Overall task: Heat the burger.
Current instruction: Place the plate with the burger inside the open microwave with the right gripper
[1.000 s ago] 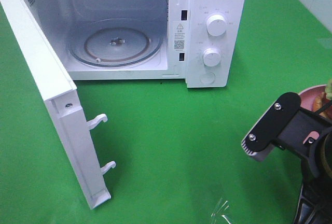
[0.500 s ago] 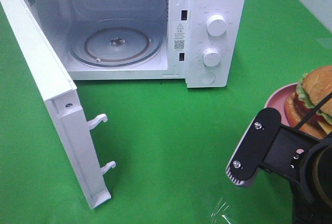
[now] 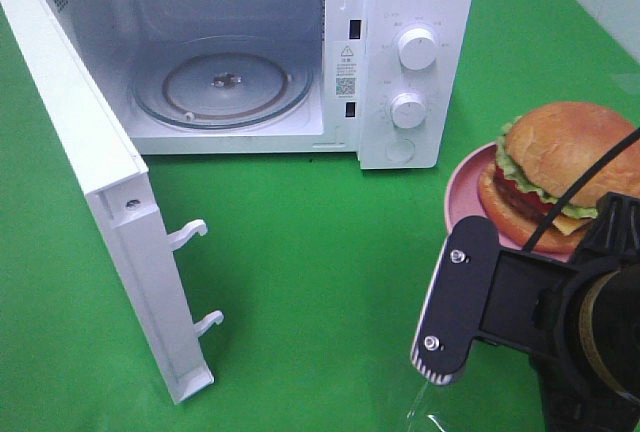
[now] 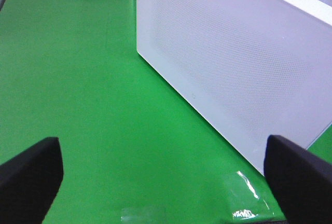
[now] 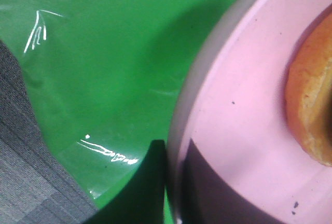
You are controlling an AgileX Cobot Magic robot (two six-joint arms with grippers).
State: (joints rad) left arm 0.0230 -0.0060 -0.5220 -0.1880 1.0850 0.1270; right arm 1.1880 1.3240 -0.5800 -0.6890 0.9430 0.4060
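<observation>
**One burger on a plate pinched at its rim**

We see the right gripper (image 5: 174,182) pressed together on the edge of the pink plate (image 3: 462,197), one dark finger lying over the rim and the other under it. The burger (image 3: 565,177) sits on that plate just beyond the fingertips, close to them but not touching. In the right wrist view only its golden bun edge shows. From the high camera we make out its lettuce frill, tomato and cheese under the bun.

The microwave (image 3: 415,12) stands well apart from this gripper, ahead and off to its left side. Its door (image 3: 90,182) is swung wide and the glass turntable (image 3: 225,87) inside is bare.

We find the left gripper (image 4: 166,177) spread wide, its two dark fingertips (image 4: 28,175) far apart with only the green surface (image 4: 78,79) between them. The outer face of the door lies just ahead of it.
</observation>
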